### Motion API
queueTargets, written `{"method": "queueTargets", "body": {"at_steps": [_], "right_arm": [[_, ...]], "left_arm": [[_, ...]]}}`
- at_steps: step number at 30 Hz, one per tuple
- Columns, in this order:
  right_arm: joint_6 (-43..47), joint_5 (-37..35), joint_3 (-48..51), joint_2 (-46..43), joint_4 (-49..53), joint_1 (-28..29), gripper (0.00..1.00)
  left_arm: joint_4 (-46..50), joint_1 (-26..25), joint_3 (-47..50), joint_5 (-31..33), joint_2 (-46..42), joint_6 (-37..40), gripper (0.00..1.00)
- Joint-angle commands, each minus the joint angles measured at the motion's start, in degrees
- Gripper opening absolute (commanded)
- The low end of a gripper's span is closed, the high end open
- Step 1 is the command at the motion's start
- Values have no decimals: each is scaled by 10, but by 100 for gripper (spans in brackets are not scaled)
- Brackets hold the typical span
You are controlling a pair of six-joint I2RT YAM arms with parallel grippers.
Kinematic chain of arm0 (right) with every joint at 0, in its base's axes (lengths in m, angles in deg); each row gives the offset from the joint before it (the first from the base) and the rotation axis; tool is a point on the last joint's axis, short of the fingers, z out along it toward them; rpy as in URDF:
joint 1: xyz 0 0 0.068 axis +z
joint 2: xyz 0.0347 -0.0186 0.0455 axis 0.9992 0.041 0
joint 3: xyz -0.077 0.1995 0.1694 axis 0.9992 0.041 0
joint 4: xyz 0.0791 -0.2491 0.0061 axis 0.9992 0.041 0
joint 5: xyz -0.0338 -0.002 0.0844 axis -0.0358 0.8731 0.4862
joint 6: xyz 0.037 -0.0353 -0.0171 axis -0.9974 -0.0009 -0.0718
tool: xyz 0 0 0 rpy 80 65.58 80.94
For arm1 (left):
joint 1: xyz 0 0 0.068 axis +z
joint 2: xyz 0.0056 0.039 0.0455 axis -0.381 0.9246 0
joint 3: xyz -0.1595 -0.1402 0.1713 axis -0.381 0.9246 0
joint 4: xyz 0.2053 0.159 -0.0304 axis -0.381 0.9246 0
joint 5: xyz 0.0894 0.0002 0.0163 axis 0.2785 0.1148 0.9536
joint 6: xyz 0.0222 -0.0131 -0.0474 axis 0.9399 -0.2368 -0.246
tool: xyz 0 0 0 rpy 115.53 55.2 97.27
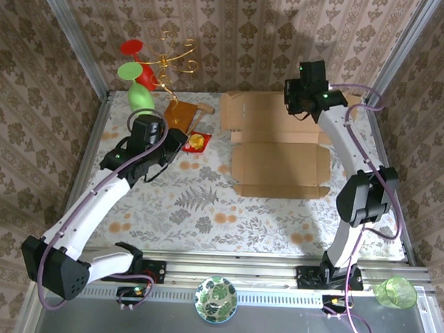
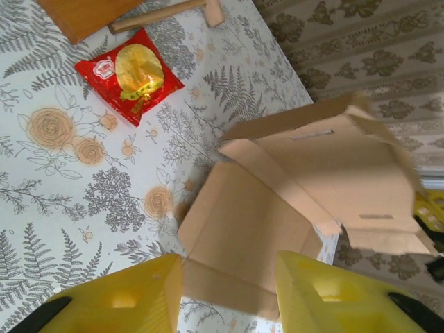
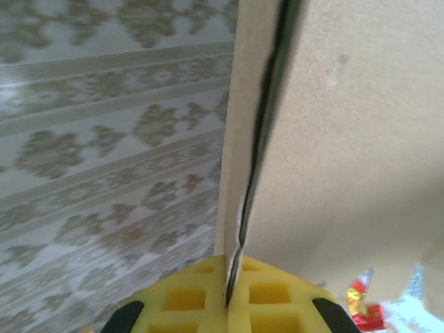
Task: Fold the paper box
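Note:
The paper box (image 1: 281,165) is a light-brown die-cut sheet lying on the flowered tablecloth at centre right. In the left wrist view the paper box (image 2: 243,229) has its near panel flat and its far panel lifted. My right gripper (image 1: 307,105) is at the sheet's far right part. In the right wrist view its yellow fingers (image 3: 187,302) are pressed together on a thin edge of the paper box (image 3: 347,139). My left gripper (image 1: 176,144) stands to the left of the sheet, apart from it. Its yellow fingers (image 2: 132,298) are spread with nothing between them.
A red snack packet (image 1: 197,142) lies between the left gripper and the sheet. Behind it are a wooden board (image 1: 178,113), a gold wire stand (image 1: 171,61) and red and green plastic glasses (image 1: 135,56). Patterned walls close three sides. A leaf-patterned bowl (image 1: 215,299) and a green cup (image 1: 395,292) sit on the front rail.

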Motion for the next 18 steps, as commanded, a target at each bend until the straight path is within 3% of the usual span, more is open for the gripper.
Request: {"method": "queueTargets", "body": {"at_steps": [1,6,10,18], "right_arm": [[-12,21,66,-39,-113,-1,0],[-3,34,203,-66,-283,-9,0],[-11,52,279,-72,-345,-21,0],[-11,49,269,-106,-260,-40,0]], "left_arm": [[-22,4,-24,-38,17,34,41],[-98,-3,-40,-78,81,25,43],[-135,-23,-71,-94,139,26,43],[-141,-43,-76,-104,187,53,36]]}}
